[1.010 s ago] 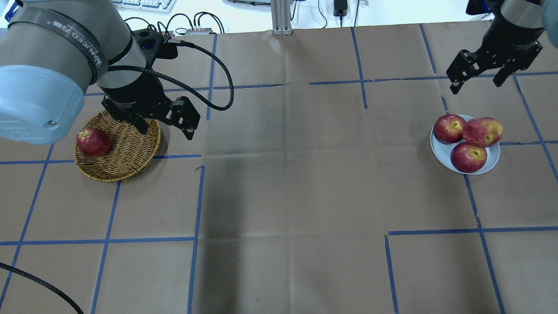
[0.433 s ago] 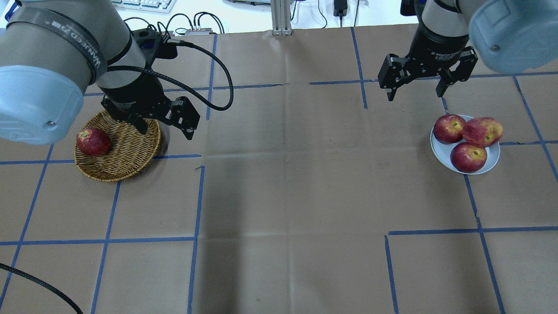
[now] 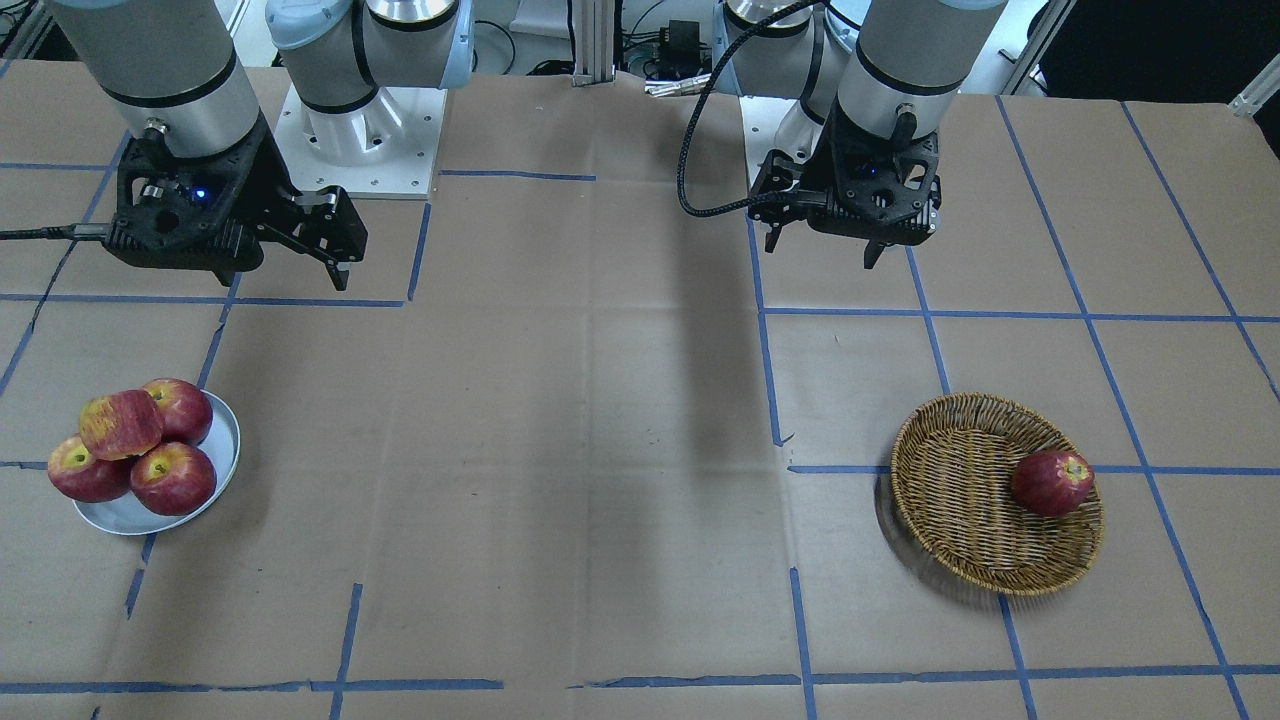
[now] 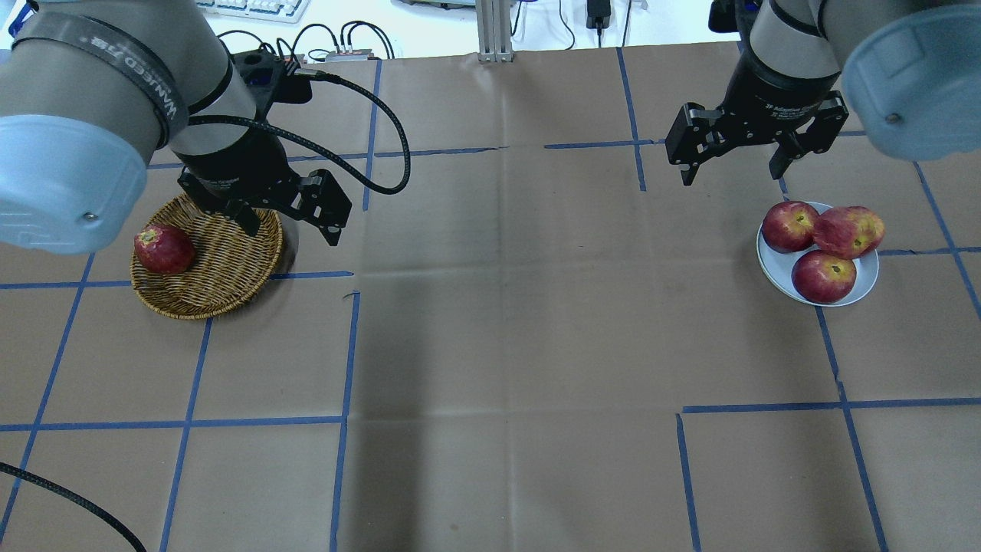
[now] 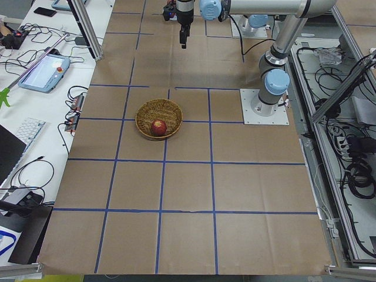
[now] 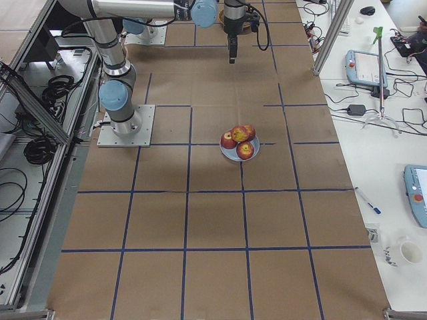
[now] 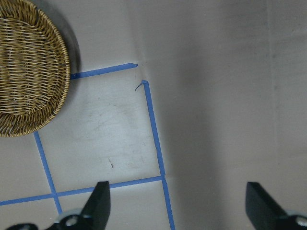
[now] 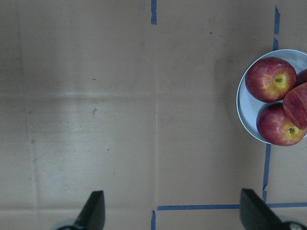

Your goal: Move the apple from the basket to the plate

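The paler streaked apple (image 4: 848, 231) lies on top of three darker red apples on the pale plate (image 4: 868, 277), and it also shows in the front view (image 3: 121, 423). The wicker basket (image 4: 222, 268) at the left holds one dark red apple (image 4: 163, 249). My left gripper (image 4: 291, 228) is open and empty, hovering over bare table to the right of the basket. My right gripper (image 4: 732, 175) is open and empty, above the table behind and left of the plate. The right wrist view shows the plate (image 8: 243, 112) at its right edge. The left wrist view shows the basket (image 7: 29, 72) at its upper left.
The table is covered in brown paper with a blue tape grid. A cable loops from my left wrist (image 4: 383, 130). An aluminium post (image 4: 494, 31) stands at the far edge. A wide stretch of bare table lies between basket and plate.
My right arm has swung in from the far right edge towards the centre and now hovers behind and left of the plate. The left arm and the apples have not moved.
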Available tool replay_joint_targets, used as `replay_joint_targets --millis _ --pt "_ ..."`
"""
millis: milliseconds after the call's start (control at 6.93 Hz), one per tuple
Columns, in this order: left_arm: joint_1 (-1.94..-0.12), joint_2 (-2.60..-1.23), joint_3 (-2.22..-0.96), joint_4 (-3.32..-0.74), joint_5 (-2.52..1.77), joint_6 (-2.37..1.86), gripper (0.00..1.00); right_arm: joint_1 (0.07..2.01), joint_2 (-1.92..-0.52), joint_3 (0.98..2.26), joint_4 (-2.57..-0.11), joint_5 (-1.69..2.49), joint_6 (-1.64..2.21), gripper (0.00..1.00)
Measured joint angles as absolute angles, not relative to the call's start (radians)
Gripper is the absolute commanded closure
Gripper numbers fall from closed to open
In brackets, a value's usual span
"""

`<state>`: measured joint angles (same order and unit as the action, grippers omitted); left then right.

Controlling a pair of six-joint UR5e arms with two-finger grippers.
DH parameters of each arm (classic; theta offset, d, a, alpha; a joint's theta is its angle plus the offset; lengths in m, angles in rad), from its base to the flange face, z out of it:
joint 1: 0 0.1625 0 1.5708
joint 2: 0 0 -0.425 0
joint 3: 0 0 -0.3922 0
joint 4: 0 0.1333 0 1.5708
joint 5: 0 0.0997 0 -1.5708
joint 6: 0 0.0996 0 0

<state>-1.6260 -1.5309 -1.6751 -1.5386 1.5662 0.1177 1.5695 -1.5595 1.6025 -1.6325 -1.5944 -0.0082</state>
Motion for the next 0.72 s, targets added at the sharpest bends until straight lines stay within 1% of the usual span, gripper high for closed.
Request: replay_joint_targets --millis 721 --pt "-1.626 -1.531 -1.675 -1.539 1.566 0.117 0.01 1.569 -1.563 1.603 -1.635 -1.588 -0.015 0.00"
